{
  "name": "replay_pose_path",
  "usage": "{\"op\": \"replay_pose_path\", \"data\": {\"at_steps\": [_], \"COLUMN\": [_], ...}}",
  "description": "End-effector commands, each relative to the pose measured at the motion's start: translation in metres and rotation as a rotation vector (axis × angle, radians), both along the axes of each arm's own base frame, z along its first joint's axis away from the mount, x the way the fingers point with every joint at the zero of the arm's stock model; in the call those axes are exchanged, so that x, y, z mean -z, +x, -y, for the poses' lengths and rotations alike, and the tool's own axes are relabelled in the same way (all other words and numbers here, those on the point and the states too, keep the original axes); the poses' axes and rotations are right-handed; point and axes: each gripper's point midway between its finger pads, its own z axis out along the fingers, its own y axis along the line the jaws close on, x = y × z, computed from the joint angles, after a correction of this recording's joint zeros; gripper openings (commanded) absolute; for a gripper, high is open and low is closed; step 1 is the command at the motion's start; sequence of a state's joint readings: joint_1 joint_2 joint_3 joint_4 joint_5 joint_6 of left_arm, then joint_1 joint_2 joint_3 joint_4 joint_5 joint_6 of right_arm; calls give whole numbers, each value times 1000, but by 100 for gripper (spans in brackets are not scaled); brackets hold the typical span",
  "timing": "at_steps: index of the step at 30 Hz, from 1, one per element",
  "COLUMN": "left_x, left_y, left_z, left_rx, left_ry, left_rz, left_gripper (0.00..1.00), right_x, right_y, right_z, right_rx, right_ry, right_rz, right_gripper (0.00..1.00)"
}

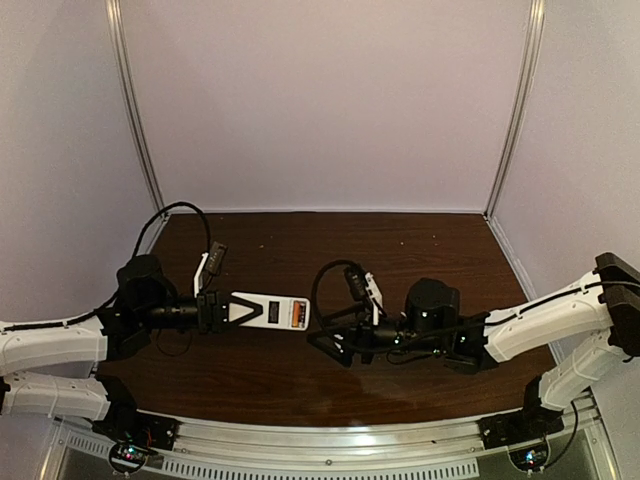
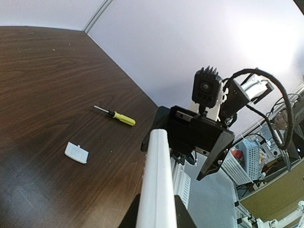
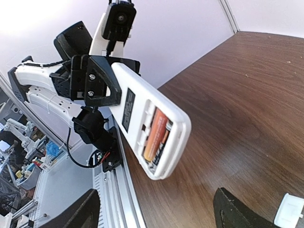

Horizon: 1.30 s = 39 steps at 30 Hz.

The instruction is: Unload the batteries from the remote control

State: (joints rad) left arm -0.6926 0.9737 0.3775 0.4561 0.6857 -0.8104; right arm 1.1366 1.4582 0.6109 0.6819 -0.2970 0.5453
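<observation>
My left gripper (image 1: pixel 222 310) is shut on one end of the white remote control (image 1: pixel 268 313) and holds it level above the table. In the right wrist view the remote control (image 3: pixel 137 114) shows its back, with the battery compartment uncovered. Both batteries lie in it side by side, an orange one (image 3: pixel 154 134) and a dark one (image 3: pixel 165 142). My right gripper (image 1: pixel 320 332) is open just off the remote's free end, touching nothing. Its two dark fingertips (image 3: pixel 76 211) stand wide apart below the compartment. Seen from the left wrist, the remote (image 2: pixel 156 185) is edge-on between my fingers.
A yellow-handled screwdriver (image 2: pixel 116 116) and a small white square piece (image 2: pixel 76 152) lie on the dark wooden table (image 1: pixel 400 250). The same white piece (image 3: pixel 289 210) shows at the right wrist view's lower right corner. Pale walls enclose the table; a metal rail runs along the near edge.
</observation>
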Motion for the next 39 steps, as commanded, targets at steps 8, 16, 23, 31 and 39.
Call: {"op": "replay_pose_path", "data": {"at_steps": [8,16,23,31,39], "left_x": [-24,-25,-26,-21,-15], "left_y": [-13,-15,-15,-12,-9], "left_z": [0,0,0,0,2], "left_rx": [70,77,81,67,62], "left_ry": [-102,-115,-125,-103,-73], "left_rz": [62,65,66,57,67], "left_gripper": [0,0,0,0,22], "right_x": [-39,-47,-49,-51,-39], "right_y": [-9,-16,-13,-12,-8], "right_z": [-36,-50,-63,-64,-58], "right_rx": [-125,-183,-195,-191,-154], "right_ry": [131,166,186,191,132], "right_rz": [34,42,31,27,-22], "right_gripper": [68,53,41,18,0]}}
